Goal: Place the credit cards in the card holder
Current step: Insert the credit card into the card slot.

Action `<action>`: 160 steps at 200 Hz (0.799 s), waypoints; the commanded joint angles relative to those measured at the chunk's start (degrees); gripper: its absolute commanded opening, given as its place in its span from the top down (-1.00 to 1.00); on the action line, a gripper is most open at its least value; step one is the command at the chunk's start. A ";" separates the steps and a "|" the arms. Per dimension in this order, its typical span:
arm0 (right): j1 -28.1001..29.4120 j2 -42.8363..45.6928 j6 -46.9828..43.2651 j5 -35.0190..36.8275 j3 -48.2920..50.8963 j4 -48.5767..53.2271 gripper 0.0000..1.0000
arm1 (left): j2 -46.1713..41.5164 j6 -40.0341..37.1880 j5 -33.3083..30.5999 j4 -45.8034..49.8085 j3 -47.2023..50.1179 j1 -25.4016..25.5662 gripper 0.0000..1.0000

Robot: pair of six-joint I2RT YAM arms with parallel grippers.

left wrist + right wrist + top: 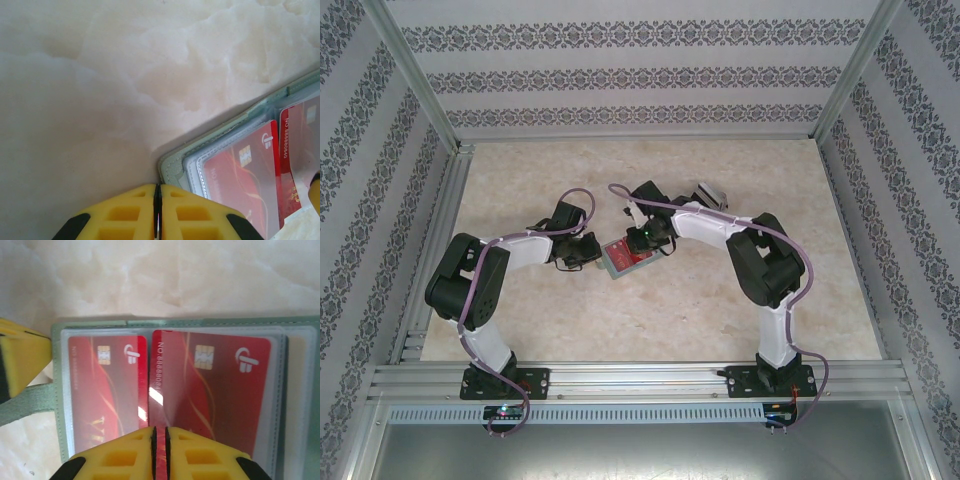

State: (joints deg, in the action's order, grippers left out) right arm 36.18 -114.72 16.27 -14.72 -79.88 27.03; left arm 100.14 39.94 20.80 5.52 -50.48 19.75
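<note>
- Where the two arms meet at mid-frame in your top view, the holder [625, 262] lies open on the surface [670, 320].
- Your left claw [157, 215] is clenched with nothing between its fingers. It sits at the bottom of its wrist view, just beside the holder's pale green corner.
- Your right claw [160, 450] is part open over the near edge of a red card [215, 385], which shows over the holder's right half.
- A second red card [107, 390] sits in the clear pocket at the left of that frame.
</note>
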 commanded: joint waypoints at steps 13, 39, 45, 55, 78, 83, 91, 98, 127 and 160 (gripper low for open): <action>0.67 1.51 -1.00 0.28 -1.90 2.11 0.66 | 0.50 0.22 0.56 -1.03 0.95 -0.13 0.76; 0.91 -0.40 -0.51 -0.67 -1.52 1.58 0.66 | 0.45 0.31 0.72 -1.14 1.06 -0.13 0.76; 0.92 -0.75 -0.31 -0.58 -1.25 1.47 0.66 | 0.45 0.31 0.69 -1.12 1.08 -0.08 0.76; 0.87 -1.08 -0.18 -0.57 -0.90 1.19 0.66 | 0.34 0.23 0.60 -1.04 1.09 -0.08 0.76; 0.84 -1.74 0.14 -1.45 -0.61 0.87 0.66 | 0.30 0.05 0.38 -0.78 1.03 -0.04 0.76; 0.92 -1.82 0.15 -1.54 -0.55 0.84 0.65 | 0.40 0.05 0.39 -0.87 1.00 -0.11 0.76; 0.91 -1.99 0.16 -1.63 -0.54 0.74 0.66 | 0.54 0.13 0.50 -1.04 1.04 -0.08 0.76; 0.86 -2.16 0.10 -1.51 -0.70 0.89 0.66 | 0.63 0.15 0.55 -1.12 1.01 0.01 0.76; 0.43 -2.14 -0.71 0.38 -0.81 1.98 0.66 | 0.49 0.22 0.48 -1.18 1.17 -0.06 0.76; -1.00 -1.28 -1.90 3.50 -0.20 3.24 0.66 | 0.32 0.02 0.33 -0.95 1.45 -0.06 0.76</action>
State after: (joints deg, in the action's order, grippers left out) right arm 36.36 -116.36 16.05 -14.59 -80.40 27.99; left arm 100.12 39.94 20.80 5.34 -50.35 19.75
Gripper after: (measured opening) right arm 0.172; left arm 0.120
